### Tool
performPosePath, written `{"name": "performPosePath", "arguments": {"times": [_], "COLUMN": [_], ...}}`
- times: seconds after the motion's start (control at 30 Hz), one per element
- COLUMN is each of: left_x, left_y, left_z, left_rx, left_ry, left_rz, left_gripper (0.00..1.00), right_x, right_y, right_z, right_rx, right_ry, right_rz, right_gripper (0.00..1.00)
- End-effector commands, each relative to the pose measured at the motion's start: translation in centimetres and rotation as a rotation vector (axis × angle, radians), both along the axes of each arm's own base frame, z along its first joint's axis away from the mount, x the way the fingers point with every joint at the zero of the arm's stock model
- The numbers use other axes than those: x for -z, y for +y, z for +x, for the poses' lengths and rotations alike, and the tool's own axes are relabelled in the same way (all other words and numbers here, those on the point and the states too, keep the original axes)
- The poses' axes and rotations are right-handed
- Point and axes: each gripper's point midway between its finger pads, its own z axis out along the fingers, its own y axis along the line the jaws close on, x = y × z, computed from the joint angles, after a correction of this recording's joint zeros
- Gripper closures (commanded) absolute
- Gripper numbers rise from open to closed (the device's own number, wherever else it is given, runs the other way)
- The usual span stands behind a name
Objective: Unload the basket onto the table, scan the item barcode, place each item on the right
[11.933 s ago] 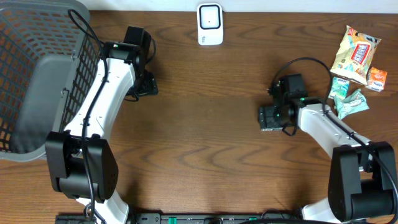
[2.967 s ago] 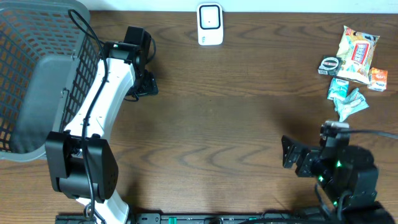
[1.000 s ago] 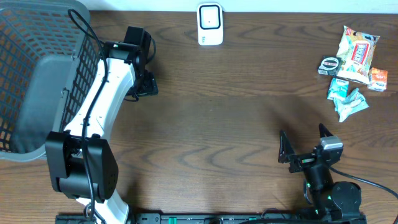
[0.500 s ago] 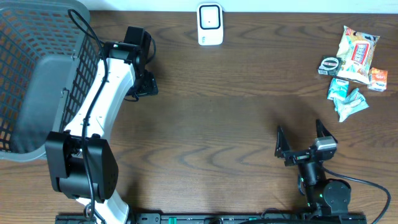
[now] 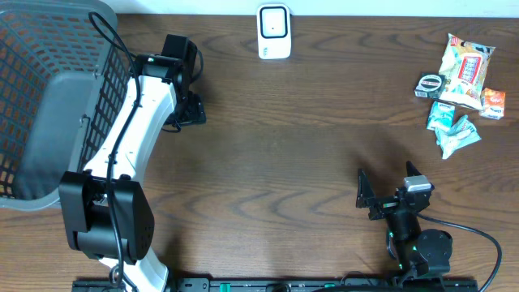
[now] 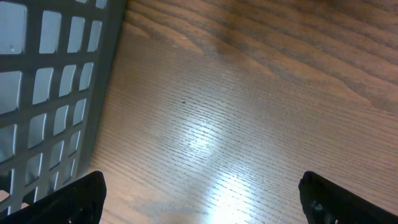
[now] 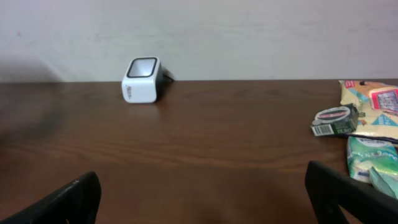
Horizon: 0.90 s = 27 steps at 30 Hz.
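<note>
Overhead: brown wooden table [image 5: 284, 162], with a grey basket [image 5: 32, 49] at its left end.
Scanner [image 5: 274, 31]: white, standing at the far edge near the middle.
Barcoded item [image 5: 430, 84]: small pack at far right, lying against a snack bag [image 5: 464, 65], with green packets [image 5: 452, 130] just beside.
Left end effector [image 6: 214, 199]: fingers apart, empty, over bare wood beside the basket.
Right end effector [image 5: 388, 188]: fingers apart, empty, at the near edge, well apart from the item.

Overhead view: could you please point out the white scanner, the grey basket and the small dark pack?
white scanner [image 5: 274, 31], overhead view, centre of its top face.
grey basket [image 5: 49, 40], overhead view, its mesh wall.
small dark pack [image 5: 430, 84], overhead view, its round label.
</note>
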Motion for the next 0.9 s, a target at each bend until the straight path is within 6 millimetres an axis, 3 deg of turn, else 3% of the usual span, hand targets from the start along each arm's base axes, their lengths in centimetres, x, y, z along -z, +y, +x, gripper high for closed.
{"name": "performPosePath", "arguments": {"times": [0.0, 0.87], "left_x": [-0.3, -0.3], "left_y": [0.4, 0.4], "left_z": [-0.16, -0.16], "left_rx": [-0.015, -0.015], "left_ry": [-0.005, -0.005], "left_rz": [0.011, 0.011], "left_gripper": [0.02, 0.02], "right_x": [0.09, 0.1], "right_y": [-0.43, -0.5], "right_z": [0.03, 0.04], "right_rx": [0.02, 0.019], "right_ry": [-0.001, -0.012], "right_rz": [-0.016, -0.09], "right_gripper": [0.01, 0.01]}}
